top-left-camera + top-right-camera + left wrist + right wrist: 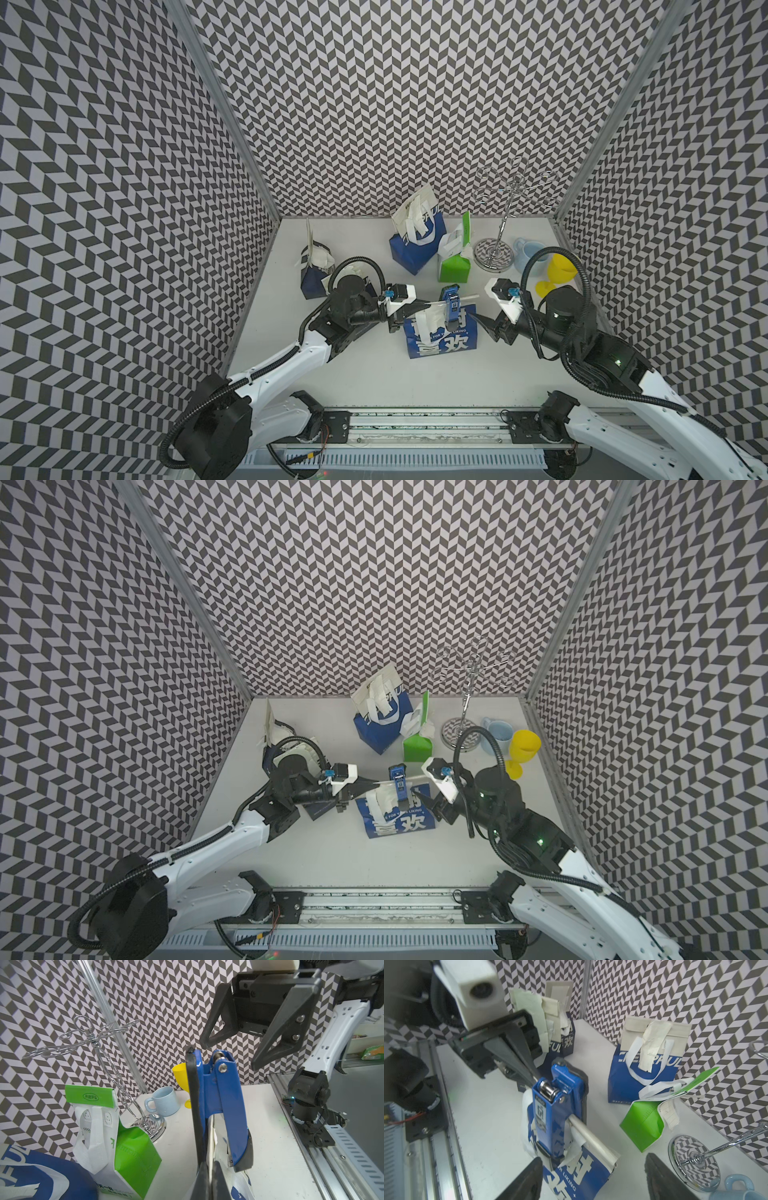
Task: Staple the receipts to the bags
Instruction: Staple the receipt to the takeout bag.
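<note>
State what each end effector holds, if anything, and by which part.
The left end effector is shut on the near blue bag, pinching its folded top edge beside the stapler. The right end effector is open, holding nothing.

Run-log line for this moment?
left gripper: shut on front blue bag | stapler: on bag's top edge | right gripper: open, off stapler

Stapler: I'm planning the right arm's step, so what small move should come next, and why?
Probably ease the right end effector forward until its open jaws straddle the stapler. It sits astride the front blue bag's top edge, which the left end effector pinches shut.
</note>
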Controlling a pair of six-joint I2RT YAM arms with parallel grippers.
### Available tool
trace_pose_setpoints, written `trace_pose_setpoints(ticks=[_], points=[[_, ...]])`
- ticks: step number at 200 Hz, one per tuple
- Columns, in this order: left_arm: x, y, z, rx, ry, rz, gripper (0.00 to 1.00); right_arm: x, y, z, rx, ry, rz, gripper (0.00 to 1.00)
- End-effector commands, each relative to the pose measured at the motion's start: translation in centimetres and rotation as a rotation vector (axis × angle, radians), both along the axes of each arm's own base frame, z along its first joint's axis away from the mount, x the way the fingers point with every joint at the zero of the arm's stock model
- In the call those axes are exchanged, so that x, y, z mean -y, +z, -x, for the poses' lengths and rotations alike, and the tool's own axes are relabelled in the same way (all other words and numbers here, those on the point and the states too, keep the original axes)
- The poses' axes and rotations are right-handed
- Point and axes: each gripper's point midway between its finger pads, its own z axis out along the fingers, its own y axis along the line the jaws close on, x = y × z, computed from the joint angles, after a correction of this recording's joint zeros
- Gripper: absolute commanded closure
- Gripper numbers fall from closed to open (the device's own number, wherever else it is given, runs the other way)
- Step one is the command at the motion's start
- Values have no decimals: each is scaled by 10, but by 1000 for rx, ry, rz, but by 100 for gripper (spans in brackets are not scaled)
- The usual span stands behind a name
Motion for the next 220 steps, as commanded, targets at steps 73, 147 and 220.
trace_pose_setpoints(ticks=[73,147,220], points=[[7,24,35,71,-197,-24,100,-46,10,19,51,284,-39,22],[8,28,40,84,-209,-21,100,-84,-10,27,-49,430,-86,39],[7,35,44,94,-209,-9,100,-96,-11,19,-84,409,-178,100]])
